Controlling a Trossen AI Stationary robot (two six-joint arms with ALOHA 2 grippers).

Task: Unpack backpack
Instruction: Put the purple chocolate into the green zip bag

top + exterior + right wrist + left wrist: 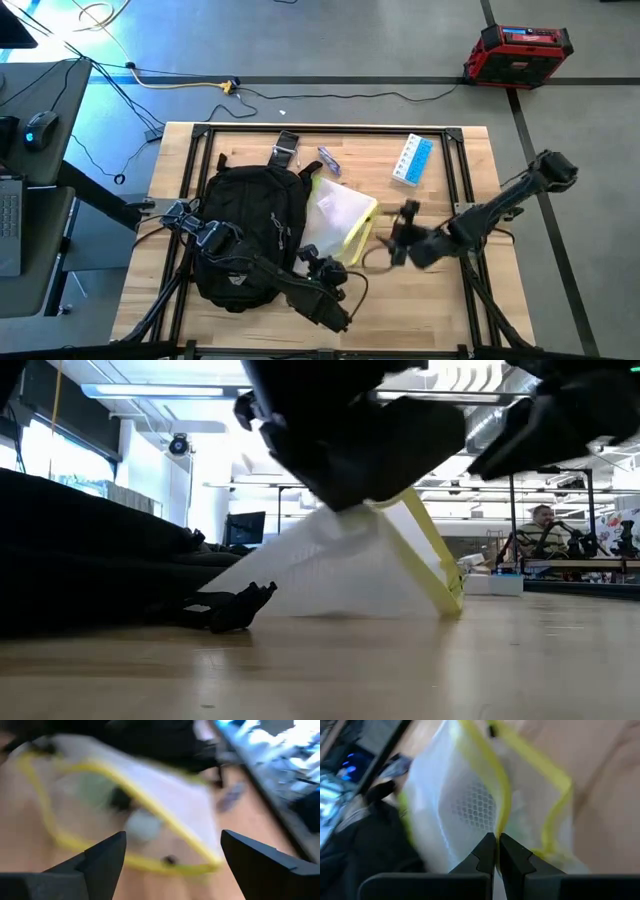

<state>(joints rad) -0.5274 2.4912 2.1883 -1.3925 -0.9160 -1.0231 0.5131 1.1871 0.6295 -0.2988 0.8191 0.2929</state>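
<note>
Left gripper (496, 851) held the yellow-trimmed pouch (338, 216) pinched beside the backpack (245, 230); right gripper (172, 857) gaped wide, best squared over the trim before closing.

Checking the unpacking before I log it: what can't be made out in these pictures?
- Pouch contents: blurred in both wrist views, too small from above.
- Backpack opening: the left arm crosses it in the high view.
- Left gripper, fingers shut: whether it pinches the pouch's yellow trim, unclear.

L dark claw (496, 851) shut, low & reaching fwd; R dark claw (172, 855) wide open, arm stretched inward.
</note>
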